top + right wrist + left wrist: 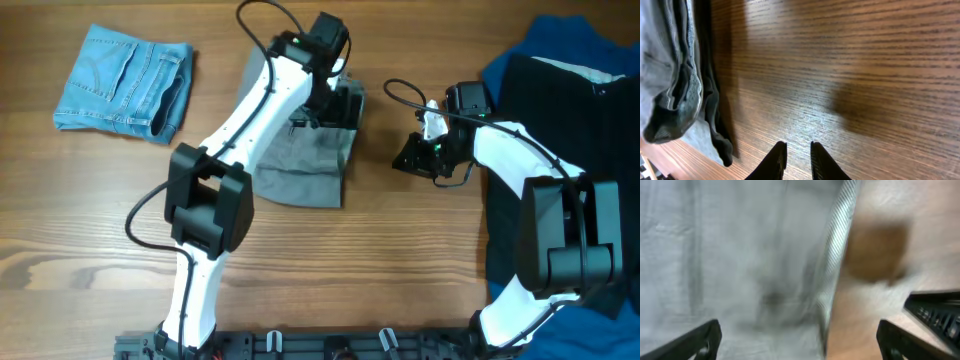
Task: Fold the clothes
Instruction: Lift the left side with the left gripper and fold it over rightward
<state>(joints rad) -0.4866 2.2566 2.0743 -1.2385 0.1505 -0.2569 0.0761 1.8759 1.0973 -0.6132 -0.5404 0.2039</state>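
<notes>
The left gripper (799,330) holds its jaws wide apart and empty, just above the grey shorts (300,165). The right gripper (797,152) has its jaws nearly together, gripping nothing, over bare table (400,260) to the right of the shorts. The shorts lie folded in a plain mid-grey bundle near the table's middle, towards the far side.

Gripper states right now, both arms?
Left gripper: open over the grey shorts, holding nothing.
Right gripper: nearly shut, empty, over the table.
</notes>
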